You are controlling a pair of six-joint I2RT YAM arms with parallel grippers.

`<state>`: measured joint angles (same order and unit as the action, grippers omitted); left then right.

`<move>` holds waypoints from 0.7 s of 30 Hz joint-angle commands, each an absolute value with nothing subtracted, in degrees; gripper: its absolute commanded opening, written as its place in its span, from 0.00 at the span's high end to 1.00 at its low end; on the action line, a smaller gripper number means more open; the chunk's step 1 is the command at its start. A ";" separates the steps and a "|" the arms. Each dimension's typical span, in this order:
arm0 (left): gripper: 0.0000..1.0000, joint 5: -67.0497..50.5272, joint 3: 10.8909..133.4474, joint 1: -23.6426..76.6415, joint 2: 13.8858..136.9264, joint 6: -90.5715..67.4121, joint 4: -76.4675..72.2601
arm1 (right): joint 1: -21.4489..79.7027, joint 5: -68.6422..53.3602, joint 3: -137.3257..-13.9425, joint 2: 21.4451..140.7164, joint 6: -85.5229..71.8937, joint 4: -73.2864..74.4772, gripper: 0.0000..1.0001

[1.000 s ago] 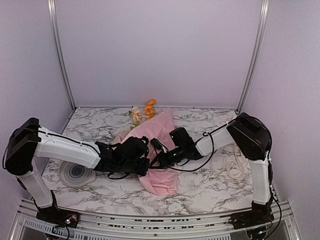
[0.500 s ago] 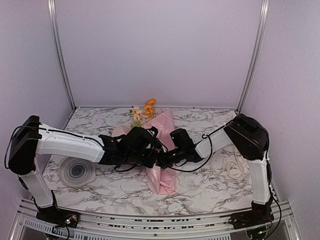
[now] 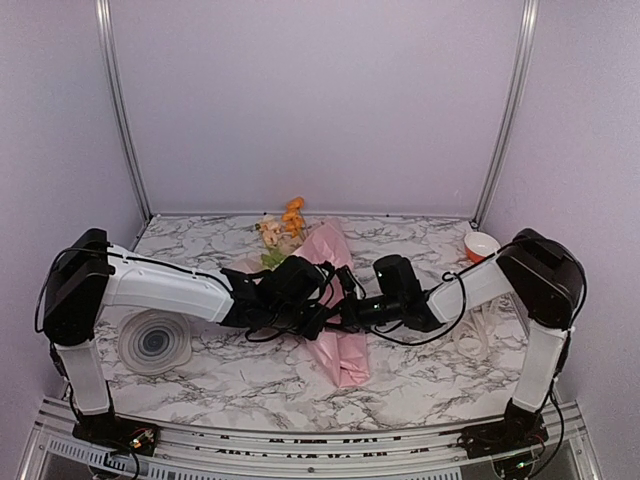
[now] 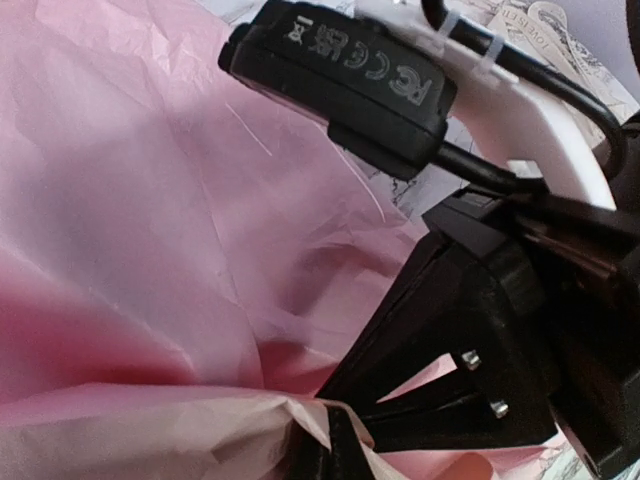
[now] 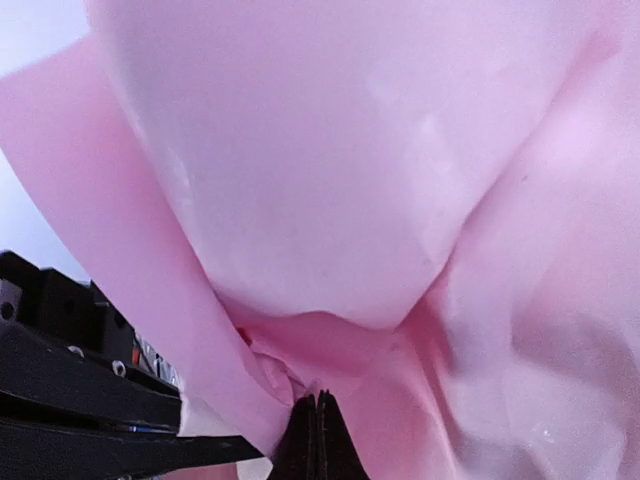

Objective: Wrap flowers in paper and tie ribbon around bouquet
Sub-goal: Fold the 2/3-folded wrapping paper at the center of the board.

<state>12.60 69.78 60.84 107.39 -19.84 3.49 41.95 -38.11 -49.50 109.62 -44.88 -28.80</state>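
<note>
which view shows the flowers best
The top external view. Only there do the flowers show: orange and pale blossoms sticking out of the far end of the pink paper, near the back wall. Both wrist views are filled with paper at close range, with no blossom or stem visible.

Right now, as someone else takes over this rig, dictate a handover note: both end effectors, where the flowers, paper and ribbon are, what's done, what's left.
Left end effector: shut, pinching the pale pink crinkly wrapping paper.
Right end effector: shut on the same paper, facing the left one.
Artificial flowers with orange and yellow blossoms: stems inside the paper, heads poking out at the far end.
Narrow cream-white ribbon: lying loose beside the right arm, untouched.
Done: paper rolled into a rough cone.
Left: secure the wrap, tie the ribbon.
</note>
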 commanded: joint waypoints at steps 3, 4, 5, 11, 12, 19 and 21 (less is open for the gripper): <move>1.00 10.43 72.78 60.53 111.26 -15.91 8.14 | 39.48 -32.35 -49.75 100.45 -42.66 -23.11 1.00; 1.00 10.50 73.15 60.54 111.53 -15.58 8.53 | 38.67 -32.09 -50.43 99.63 -41.07 -21.19 1.00; 1.00 10.40 73.46 60.55 111.76 -15.30 8.80 | 37.93 -31.71 -51.24 99.15 -39.38 -18.99 1.00; 1.00 10.56 73.47 60.51 111.53 -15.32 8.89 | 37.24 -28.36 -58.27 99.00 -25.30 -3.13 0.92; 1.00 10.35 73.54 60.46 111.42 -15.44 8.77 | 37.26 -28.98 -57.74 98.62 -23.99 -2.49 0.87; 1.00 8.21 74.10 59.47 111.53 -16.16 8.09 | 38.18 -34.98 -45.27 90.81 -21.89 -7.14 0.53; 1.00 7.88 73.93 58.99 111.59 -16.63 8.11 | 40.66 -36.00 -42.00 88.91 -21.86 -10.18 0.48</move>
